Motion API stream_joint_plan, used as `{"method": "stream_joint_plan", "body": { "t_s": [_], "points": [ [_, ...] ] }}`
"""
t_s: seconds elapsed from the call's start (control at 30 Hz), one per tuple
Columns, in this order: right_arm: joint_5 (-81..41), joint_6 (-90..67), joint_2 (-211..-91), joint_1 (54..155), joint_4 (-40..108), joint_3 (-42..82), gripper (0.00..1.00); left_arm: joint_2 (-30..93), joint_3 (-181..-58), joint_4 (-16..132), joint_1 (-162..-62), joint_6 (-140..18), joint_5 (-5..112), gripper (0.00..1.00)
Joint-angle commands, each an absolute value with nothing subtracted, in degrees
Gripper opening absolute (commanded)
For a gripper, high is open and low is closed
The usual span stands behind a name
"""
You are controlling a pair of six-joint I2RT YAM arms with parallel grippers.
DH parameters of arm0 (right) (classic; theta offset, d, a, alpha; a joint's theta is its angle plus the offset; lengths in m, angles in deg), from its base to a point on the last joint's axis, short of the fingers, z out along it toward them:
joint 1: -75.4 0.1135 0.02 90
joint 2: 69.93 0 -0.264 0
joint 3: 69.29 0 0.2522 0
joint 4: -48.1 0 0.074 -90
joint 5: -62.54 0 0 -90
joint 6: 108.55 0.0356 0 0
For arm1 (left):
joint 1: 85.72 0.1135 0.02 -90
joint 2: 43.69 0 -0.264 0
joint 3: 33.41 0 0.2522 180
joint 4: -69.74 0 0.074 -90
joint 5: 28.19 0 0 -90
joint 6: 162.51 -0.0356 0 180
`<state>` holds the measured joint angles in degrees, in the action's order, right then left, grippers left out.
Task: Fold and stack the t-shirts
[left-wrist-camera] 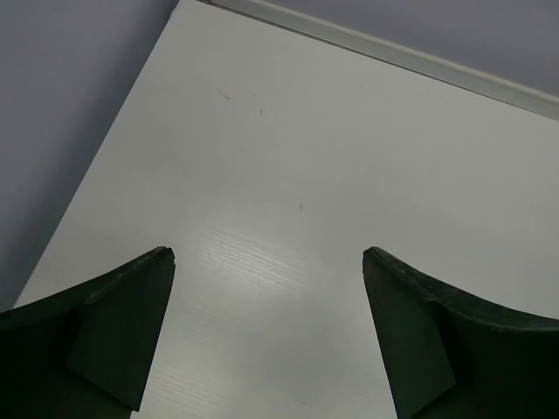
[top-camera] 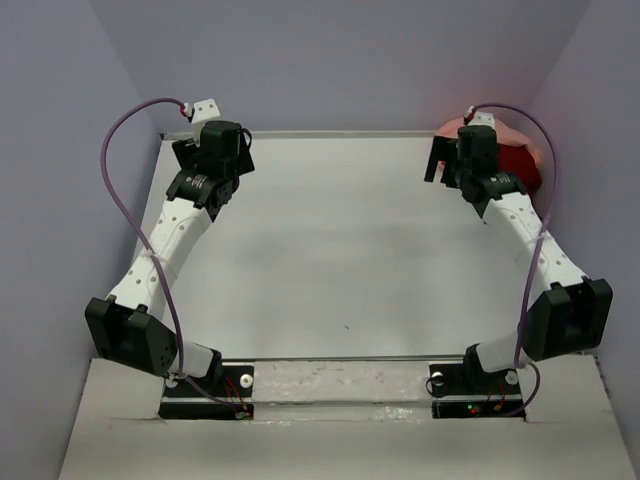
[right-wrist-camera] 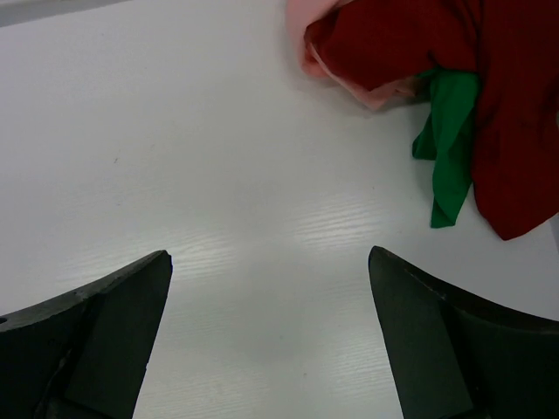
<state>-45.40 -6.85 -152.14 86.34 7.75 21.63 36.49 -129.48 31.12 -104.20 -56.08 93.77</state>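
2 arms (top-camera: 165, 235) (top-camera: 530, 240) outstretched, jaws wide apart

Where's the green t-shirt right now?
Right wrist view, upper right: the green t-shirt pokes out from the dark red t-shirt, beside the pink t-shirt.

Found the t-shirts (top-camera: 518, 150) partly hidden behind the right arm (top-camera: 520, 225) from above. Lost the dark red t-shirt (right-wrist-camera: 515, 113) past the wrist view's top and right edges; glimpsed only a strip of the green t-shirt (right-wrist-camera: 450, 148).
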Motion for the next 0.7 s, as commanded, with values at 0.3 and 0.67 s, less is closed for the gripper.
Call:
{"method": "stream_joint_plan", "body": {
  "t_s": [0.3,0.67],
  "points": [
    [-52.69,-10.45,-167.45,85.77,5.60,41.21,0.88,35.41,-130.32,34.45,-104.09,-55.89,89.23,0.99],
    [-48.47,-9.41,-178.99,82.00,0.68,57.39,0.93,35.85,-130.67,34.45,-104.09,-56.25,88.97,0.99]
  ]
}}
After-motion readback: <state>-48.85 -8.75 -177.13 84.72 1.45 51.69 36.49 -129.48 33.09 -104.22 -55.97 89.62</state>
